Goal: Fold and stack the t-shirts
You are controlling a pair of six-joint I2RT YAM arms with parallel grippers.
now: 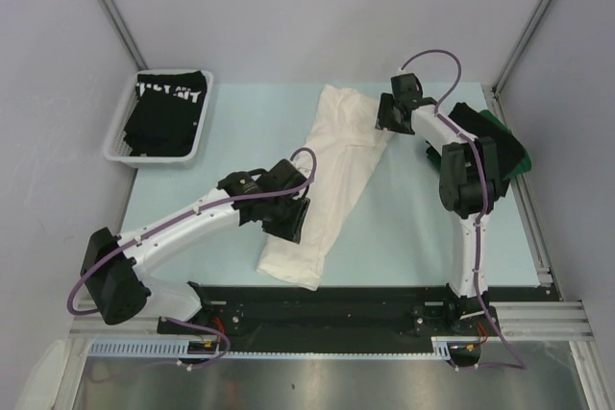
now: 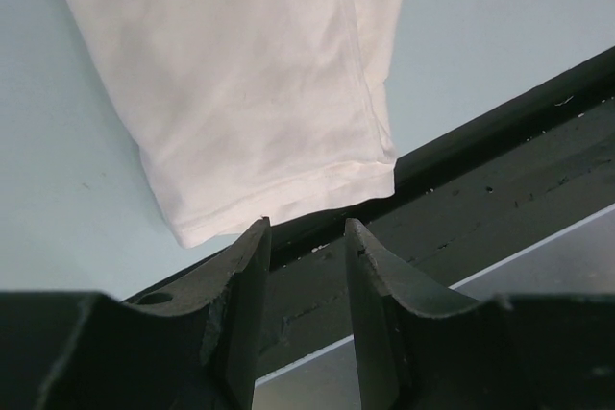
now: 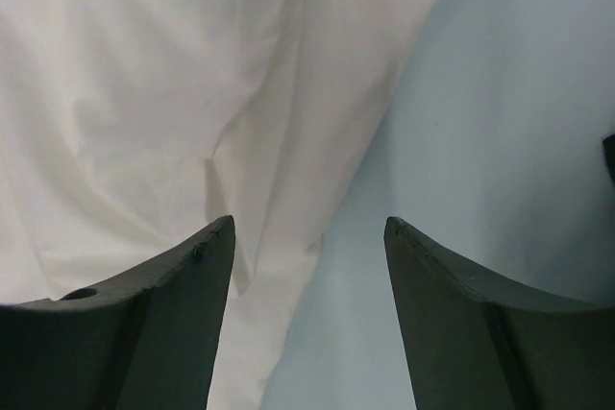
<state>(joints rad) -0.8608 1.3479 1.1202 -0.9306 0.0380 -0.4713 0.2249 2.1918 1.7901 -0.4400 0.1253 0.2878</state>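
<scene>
A white t-shirt (image 1: 332, 180), folded into a long strip with its plain side up, lies diagonally across the middle of the table. My left gripper (image 1: 291, 228) hovers over its near half, open and empty; in the left wrist view (image 2: 306, 232) the fingertips sit just past the shirt's hem (image 2: 288, 204). My right gripper (image 1: 382, 122) is open wide and empty at the shirt's far right edge (image 3: 309, 228), where the white cloth (image 3: 144, 93) fills the left side. A black t-shirt with white lettering (image 1: 171, 103) lies in the basket. Dark green (image 1: 514, 146) and black (image 1: 471, 117) shirts lie stacked at the right.
The white mesh basket (image 1: 120, 141) stands at the far left of the pale blue table (image 1: 404, 228). A black base rail (image 2: 500, 180) runs along the near edge, just beyond the shirt's hem. The right arm partly covers the stack at the right.
</scene>
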